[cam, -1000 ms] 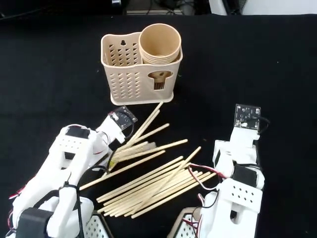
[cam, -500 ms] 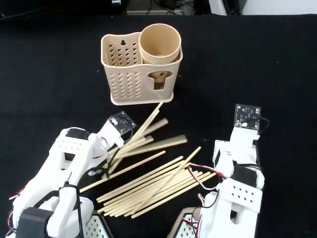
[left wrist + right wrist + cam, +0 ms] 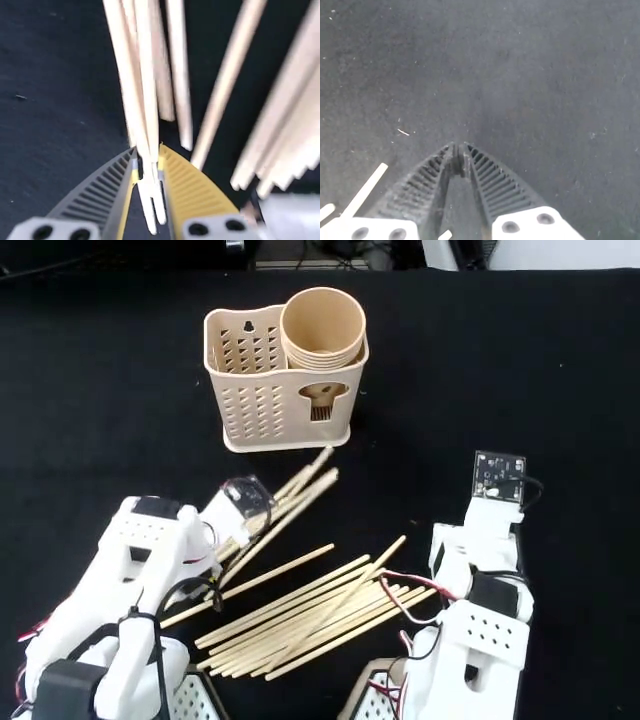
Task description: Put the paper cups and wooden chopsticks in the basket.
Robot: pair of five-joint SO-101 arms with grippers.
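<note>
A beige perforated basket [image 3: 256, 406] stands at the back of the black table, with stacked paper cups [image 3: 322, 332] in its right compartment. My left gripper [image 3: 148, 156] is shut on a few wooden chopsticks [image 3: 141, 95]. In the high view that held bundle [image 3: 296, 496] slants from the left gripper [image 3: 243, 518] towards the basket's base. Several more loose chopsticks [image 3: 318, 610] lie in a pile between the two arms. My right gripper [image 3: 458, 152] is shut on nothing, just above bare black cloth, right of the pile.
The right arm [image 3: 484, 570] stands at the front right, the left arm [image 3: 140, 580] at the front left. Three chopstick ends show by the right gripper. Bare black cloth lies around the basket.
The left gripper has gathered the spread chopsticks near it into one tight bundle and slid a little way along the table. The right arm has stayed still.
</note>
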